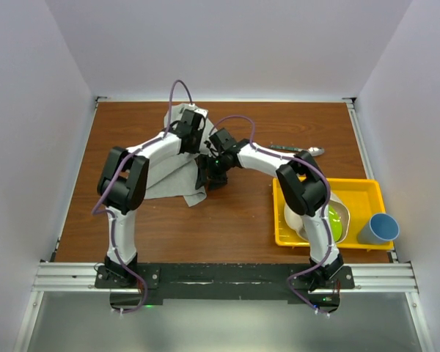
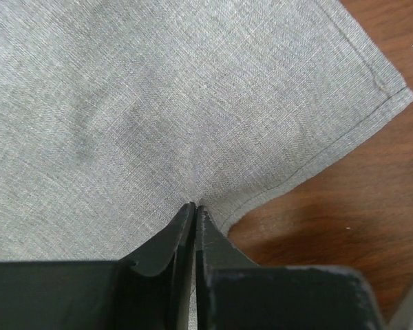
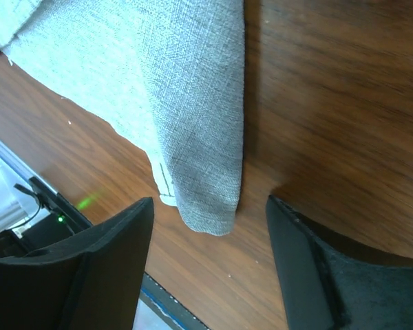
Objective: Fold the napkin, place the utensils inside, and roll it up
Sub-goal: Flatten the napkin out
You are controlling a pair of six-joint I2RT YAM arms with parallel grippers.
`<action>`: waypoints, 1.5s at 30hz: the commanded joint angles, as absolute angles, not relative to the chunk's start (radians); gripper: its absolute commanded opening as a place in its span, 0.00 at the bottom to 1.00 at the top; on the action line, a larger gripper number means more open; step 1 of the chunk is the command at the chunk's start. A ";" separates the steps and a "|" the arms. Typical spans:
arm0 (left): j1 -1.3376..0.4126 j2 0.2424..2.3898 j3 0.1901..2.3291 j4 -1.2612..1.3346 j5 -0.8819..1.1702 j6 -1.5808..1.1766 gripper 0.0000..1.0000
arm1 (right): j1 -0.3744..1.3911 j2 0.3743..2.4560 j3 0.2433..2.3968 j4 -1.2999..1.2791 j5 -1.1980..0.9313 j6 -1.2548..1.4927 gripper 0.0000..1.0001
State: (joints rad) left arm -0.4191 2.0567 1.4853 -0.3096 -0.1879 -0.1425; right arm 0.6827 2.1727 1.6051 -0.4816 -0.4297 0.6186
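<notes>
The light grey napkin [image 1: 169, 182] lies crumpled on the wooden table under my left arm, with part of it raised toward the back. In the left wrist view the napkin [image 2: 193, 103] fills most of the frame. My left gripper [image 2: 195, 206] is shut, pinching the cloth near its hemmed edge. A folded tip of the napkin [image 3: 203, 137] hangs down between the fingers of my right gripper [image 3: 210, 203], which is open and not touching it. The silver spoon [image 1: 308, 151] lies on the table at the back right, away from both grippers.
A yellow tray [image 1: 367, 189] sits at the front right, holding a pale bowl [image 1: 302, 218] and something green [image 1: 336, 224]. A blue cup [image 1: 378, 229] stands in the right end of the tray. White walls enclose the table on three sides.
</notes>
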 commanded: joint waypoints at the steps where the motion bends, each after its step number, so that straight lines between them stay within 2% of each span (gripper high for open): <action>1: -0.405 2.017 1.557 -0.322 -0.193 -0.182 0.06 | 0.689 2.198 1.589 -0.425 -0.434 0.655 0.47; 2: -0.400 2.008 1.571 -0.328 -0.196 -0.196 0.03 | 0.687 2.200 1.585 -0.425 -0.437 0.673 0.37; 3: -0.391 1.991 1.580 -0.350 -0.196 -0.212 0.01 | 0.689 2.201 1.579 -0.425 -0.436 0.678 0.15; 5: -0.344 1.971 1.601 -0.379 -0.186 -0.285 0.00 | 0.687 2.191 1.557 -0.425 -0.433 0.681 0.00; 12: -0.164 1.765 1.536 -0.494 -0.224 -0.471 0.00 | 0.673 2.057 1.468 -0.521 -0.321 0.577 0.00; 16: -0.051 1.648 1.439 -0.528 -0.279 -0.465 0.00 | 0.646 1.893 1.341 -0.592 -0.259 0.522 0.00; 20: 0.069 1.585 1.361 -0.580 -0.322 -0.433 0.00 | 0.641 1.773 1.319 -0.673 -0.198 0.399 0.00; 22: 0.110 1.586 1.327 -0.598 -0.365 -0.407 0.00 | 0.672 1.743 1.348 -0.704 -0.213 0.355 0.00; 24: 0.120 1.604 1.324 -0.653 -0.400 -0.399 0.00 | 0.776 1.752 1.394 -0.718 -0.253 0.313 0.00; 26: 0.120 1.598 1.319 -0.682 -0.413 -0.405 0.13 | 0.898 1.810 1.515 -0.787 -0.279 0.272 0.11; 27: 0.118 1.591 1.319 -0.687 -0.420 -0.410 0.21 | 0.917 1.824 1.549 -0.813 -0.305 0.262 0.27; 28: 0.115 1.585 1.327 -0.695 -0.437 -0.411 0.37 | 0.922 1.830 1.565 -0.837 -0.327 0.258 0.38; 29: 0.110 1.574 1.336 -0.734 -0.465 -0.417 0.43 | 0.911 1.804 1.548 -0.833 -0.340 0.273 0.49; 30: 0.104 1.568 1.348 -0.764 -0.532 -0.440 0.45 | 0.902 1.781 1.523 -0.825 -0.319 0.272 0.57; 31: 0.088 1.563 1.370 -0.788 -0.561 -0.451 0.56 | 0.893 1.752 1.462 -0.807 -0.299 0.264 0.68; 32: 0.075 1.545 1.371 -0.813 -0.578 -0.456 0.57 | 0.875 1.709 1.436 -0.798 -0.287 0.262 0.72; 35: 0.017 1.484 1.322 -0.799 -0.508 -0.463 0.56 | 0.830 1.686 1.365 -0.790 -0.252 0.290 0.76; 37: -0.044 1.454 1.251 -0.778 -0.378 -0.477 0.49 | 0.804 1.693 1.338 -0.798 -0.252 0.310 0.76; 41: -0.123 1.356 1.086 -0.649 -0.125 -0.538 0.40 | 0.734 1.690 1.261 -0.723 -0.238 0.403 0.70; 42: -0.126 1.338 1.051 -0.623 -0.036 -0.572 0.40 | 0.718 1.692 1.226 -0.694 -0.251 0.422 0.69; 45: -0.138 1.267 0.933 -0.528 0.038 -0.615 0.43 | 0.672 1.707 1.165 -0.580 -0.378 0.501 0.68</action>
State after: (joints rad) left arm -0.1375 1.3331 1.0317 -0.6556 -0.1589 -0.5251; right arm 0.7071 1.7184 1.2263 -0.7170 -0.2722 0.3904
